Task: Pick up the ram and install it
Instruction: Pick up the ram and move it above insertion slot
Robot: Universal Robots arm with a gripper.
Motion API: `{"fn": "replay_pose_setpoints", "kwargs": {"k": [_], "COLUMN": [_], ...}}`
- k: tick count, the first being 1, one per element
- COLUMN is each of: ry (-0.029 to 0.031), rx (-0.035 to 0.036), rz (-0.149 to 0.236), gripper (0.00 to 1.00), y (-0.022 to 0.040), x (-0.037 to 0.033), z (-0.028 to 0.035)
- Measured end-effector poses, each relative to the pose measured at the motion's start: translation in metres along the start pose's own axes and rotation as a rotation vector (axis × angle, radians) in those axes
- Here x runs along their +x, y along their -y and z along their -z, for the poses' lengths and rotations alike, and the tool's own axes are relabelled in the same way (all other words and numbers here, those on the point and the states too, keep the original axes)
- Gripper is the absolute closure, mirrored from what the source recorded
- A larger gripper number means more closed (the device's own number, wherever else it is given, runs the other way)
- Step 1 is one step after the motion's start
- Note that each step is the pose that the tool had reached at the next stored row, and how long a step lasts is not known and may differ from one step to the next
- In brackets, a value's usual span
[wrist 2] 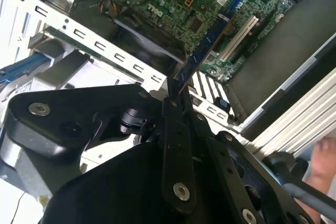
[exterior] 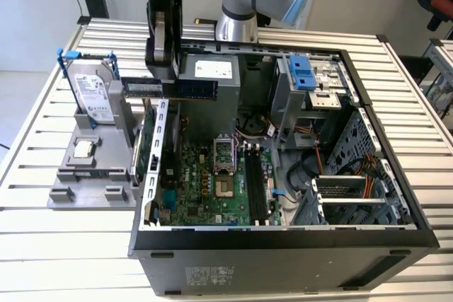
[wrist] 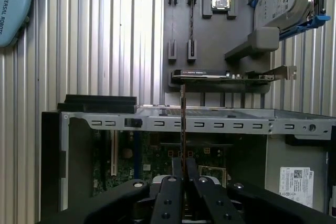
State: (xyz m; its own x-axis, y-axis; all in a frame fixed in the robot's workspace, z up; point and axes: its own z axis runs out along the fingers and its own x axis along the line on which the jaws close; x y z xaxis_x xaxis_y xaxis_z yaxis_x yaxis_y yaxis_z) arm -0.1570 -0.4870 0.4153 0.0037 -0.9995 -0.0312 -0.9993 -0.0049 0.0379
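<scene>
The case [exterior: 283,245] lies open on the surface [exterior: 64,245]. Above its far corner at the exterior view's left, our tool [exterior: 163,74] is clamped on the ram [exterior: 195,89], which hangs level. We judge a firm grip and a level stick, lined up along the slots [exterior: 256,182], matter most. The first wrist view gives the ram edge-on between the fingers [wrist: 170,198]; the exterior view gives its broad side.

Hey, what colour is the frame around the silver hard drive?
Blue frame, clearest in the exterior view.

Robotics lab: slotted aluminium bench [exterior: 42,245], open computer case [exterior: 283,247].
</scene>
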Motion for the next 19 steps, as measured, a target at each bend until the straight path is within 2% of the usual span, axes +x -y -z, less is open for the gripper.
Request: {"fn": "replay_pose_setpoints", "kwargs": {"k": [3,9,19], "ry": [0.0000,0.0000,0.0000], "rx": [-0.0001,0.0000,0.0000], "rz": [0.000,0.000,0.001], "gripper": [1.00,1.00,1.00], "y": [0.0015,0.0117,0.0348], "x": [-0.0001,0.0000,-0.0001], "z": [0.0001,0.0005,0.0013]}}
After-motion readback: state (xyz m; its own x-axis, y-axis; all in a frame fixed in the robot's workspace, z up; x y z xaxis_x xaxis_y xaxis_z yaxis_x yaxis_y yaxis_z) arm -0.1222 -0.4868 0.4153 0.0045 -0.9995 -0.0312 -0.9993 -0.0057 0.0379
